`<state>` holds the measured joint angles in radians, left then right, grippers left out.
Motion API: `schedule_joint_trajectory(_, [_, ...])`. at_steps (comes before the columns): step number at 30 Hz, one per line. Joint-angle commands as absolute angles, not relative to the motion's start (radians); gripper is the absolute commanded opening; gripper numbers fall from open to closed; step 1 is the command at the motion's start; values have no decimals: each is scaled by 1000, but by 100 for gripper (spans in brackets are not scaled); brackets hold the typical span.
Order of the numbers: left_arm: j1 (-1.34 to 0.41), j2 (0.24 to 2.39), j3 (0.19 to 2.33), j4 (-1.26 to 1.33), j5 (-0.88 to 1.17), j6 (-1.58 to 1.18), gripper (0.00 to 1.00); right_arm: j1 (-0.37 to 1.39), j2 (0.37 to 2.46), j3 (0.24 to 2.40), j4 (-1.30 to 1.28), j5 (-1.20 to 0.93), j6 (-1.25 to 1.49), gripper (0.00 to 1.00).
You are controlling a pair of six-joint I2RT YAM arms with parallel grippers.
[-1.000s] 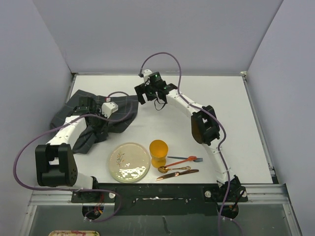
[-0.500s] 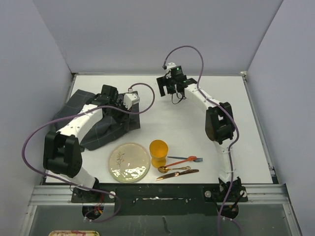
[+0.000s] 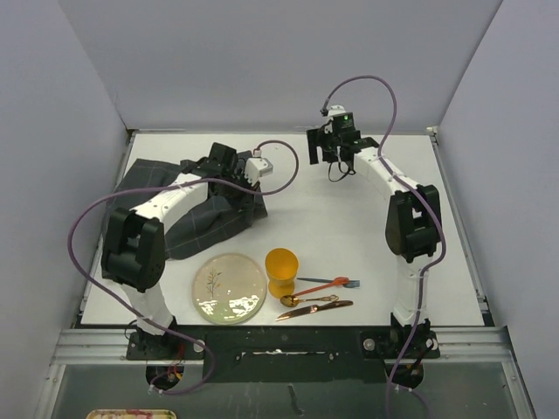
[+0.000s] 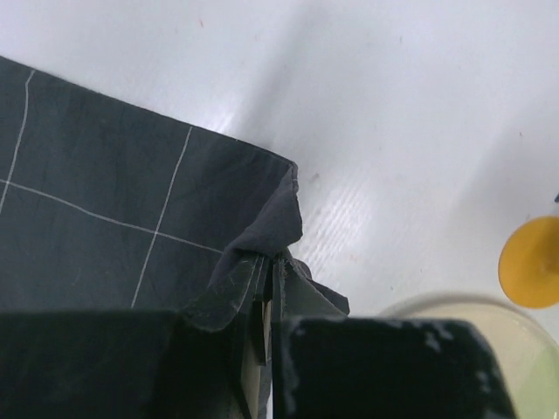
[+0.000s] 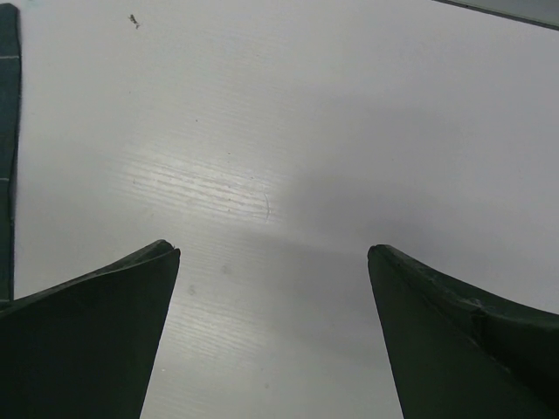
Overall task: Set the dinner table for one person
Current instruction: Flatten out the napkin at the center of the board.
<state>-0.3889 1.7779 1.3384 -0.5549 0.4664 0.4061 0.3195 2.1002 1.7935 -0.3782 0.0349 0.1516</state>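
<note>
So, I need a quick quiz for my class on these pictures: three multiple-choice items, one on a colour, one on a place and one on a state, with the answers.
1. The cloth is:
A. dark grey with a thin light grid
B. red
C. plain white

2. The cup stands:
A. on the cloth
B. just right of the plate
C. on the plate

3. The left hand is:
A. open over the plate
B. open round the cup
C. shut on the cloth

Answers:
1 A: the left wrist view shows grey fabric with pale lines.
2 B: from above, the cup sits beside the plate's right rim.
3 C: its jaws are closed on a fold of cloth.
</note>
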Motion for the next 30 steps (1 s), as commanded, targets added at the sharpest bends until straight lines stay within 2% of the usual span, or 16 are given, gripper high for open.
schedule_joint_trajectory(1, [-419,1843,1473,-455,464,398,0,308,2025,1769,-344,32,193,94])
schedule_joint_trajectory(9, [-456,2039,1734,-512,463,403,0,292,1981,1722,-326,-4,234,94])
schedule_joint_trajectory(23, [-509,2215,1925,-458,511,324,2,227,1850,1638,-324,-14,239,94])
schedule_joint_trajectory(25, [-512,2228,1941,-453,519,313,7,214,1830,1620,-323,-20,246,94])
schedule_joint_trajectory(30, [-514,2252,1977,-496,520,315,31,186,1786,1577,-320,-45,244,94])
